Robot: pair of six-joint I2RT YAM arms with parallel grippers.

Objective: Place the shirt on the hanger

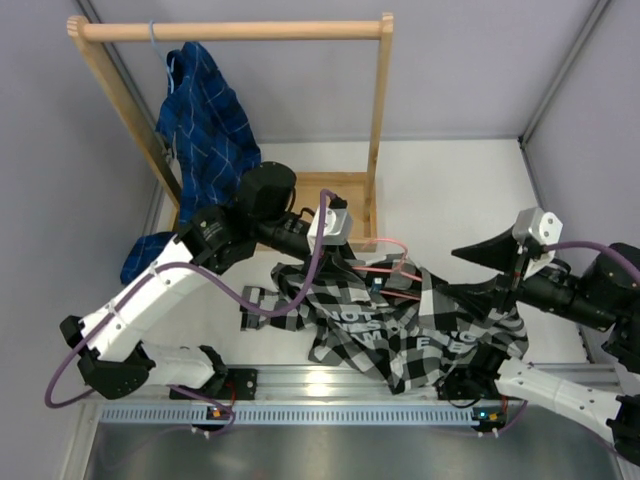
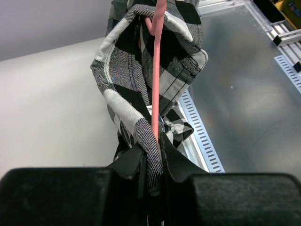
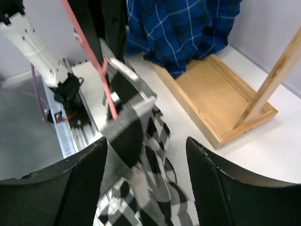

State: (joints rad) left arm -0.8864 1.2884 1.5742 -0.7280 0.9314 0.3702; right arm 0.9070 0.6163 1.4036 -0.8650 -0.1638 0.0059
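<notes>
Low centre, my left gripper is clenched on the limp, crumply shirt and thin stiff hanger; right gripper gapes wide; I'd pinch a hemmed edge.

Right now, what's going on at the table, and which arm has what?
The left gripper is shut on a fold of the black-and-white check shirt together with the pink wire hanger, whose wire runs up inside the fabric. The right gripper is open, with shirt fabric showing between its fingers. Most of the shirt hangs crumpled in the air between the arms, so it is not yet properly on the hanger. A blue plaid shirt hangs on the wooden rack behind.
</notes>
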